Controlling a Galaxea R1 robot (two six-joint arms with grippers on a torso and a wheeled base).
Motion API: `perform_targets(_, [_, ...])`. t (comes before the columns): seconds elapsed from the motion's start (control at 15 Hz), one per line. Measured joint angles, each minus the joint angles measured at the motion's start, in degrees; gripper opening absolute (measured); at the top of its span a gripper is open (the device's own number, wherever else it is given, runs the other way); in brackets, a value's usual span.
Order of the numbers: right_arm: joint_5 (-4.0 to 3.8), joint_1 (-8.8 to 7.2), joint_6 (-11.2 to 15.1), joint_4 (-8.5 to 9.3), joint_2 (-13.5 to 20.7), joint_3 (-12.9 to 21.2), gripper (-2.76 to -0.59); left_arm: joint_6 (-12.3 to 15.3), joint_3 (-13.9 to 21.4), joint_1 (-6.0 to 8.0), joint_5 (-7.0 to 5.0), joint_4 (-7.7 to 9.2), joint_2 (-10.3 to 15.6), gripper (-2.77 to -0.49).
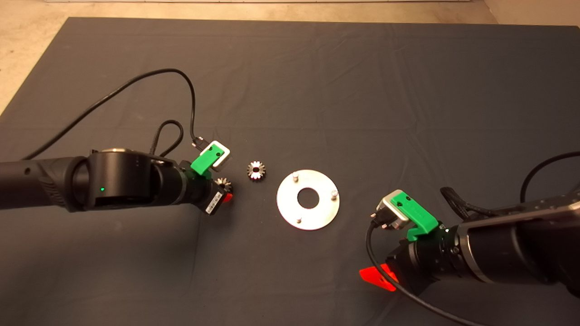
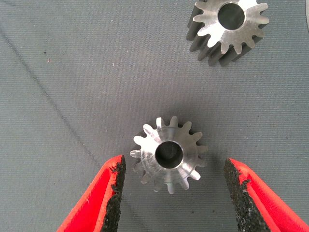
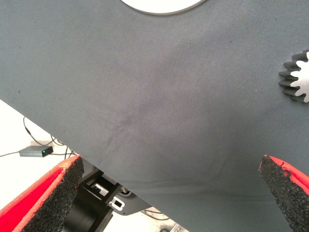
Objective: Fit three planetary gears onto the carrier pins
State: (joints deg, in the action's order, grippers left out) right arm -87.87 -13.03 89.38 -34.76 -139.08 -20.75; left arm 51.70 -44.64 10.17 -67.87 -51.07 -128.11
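Note:
The round silver plate [image 1: 324, 213] lies mid-mat with three carrier pins [image 1: 295, 174] standing bare. One planetary gear [image 1: 256, 170] rests on the mat to the plate's left. A second gear [image 2: 169, 154] lies flat further left, between the spread fingers [image 2: 104, 198] of my left gripper [image 1: 225, 192], which is open and low over it without touching it. The first gear [image 2: 229, 26] also shows just beyond. My right gripper [image 1: 380, 276] hovers open at the plate's lower right, holding nothing. Its wrist view catches the plate's rim [image 3: 164, 7] and part of another gear [image 3: 299, 79].
A black cable [image 1: 136, 86] loops over the mat behind the left arm. Beyond the mat's edge, the right wrist view shows pale floor with a small grey box [image 3: 35, 152] and a dark robot base [image 3: 101, 203].

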Motion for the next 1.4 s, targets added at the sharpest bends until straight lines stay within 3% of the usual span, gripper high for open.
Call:
perform_targets(0.2, [0.02,0.00,0.00,0.00,0.00,0.00,-0.63,0.00,-0.04,-0.30,0.00,0.00,0.02,-2.01])
perform_targets(0.53, [0.02,0.00,0.00,0.00,0.00,0.00,-0.63,-0.05,-0.67,-1.41,0.79,-0.33,0.02,-2.02])
perform_targets(0.67, [0.00,0.02,0.00,0.00,0.00,0.00,-0.63,-0.08,-1.30,-1.99,0.89,-0.65,0.00,-2.15])
perform_targets(0.8, [0.01,0.00,0.00,0.00,0.00,0.00,-0.63,-0.07,-1.80,-2.56,2.00,-0.67,0.00,-2.15])
perform_targets(1.07, [0.02,0.00,-0.02,0.00,0.02,0.00,-0.63,-0.07,-2.16,-2.56,2.94,-0.63,-0.13,-2.30])
perform_targets(1.4, [0.01,0.00,-0.02,0.00,0.00,0.00,-0.63,-0.13,-2.16,-2.56,2.97,-0.63,-0.11,-2.42])
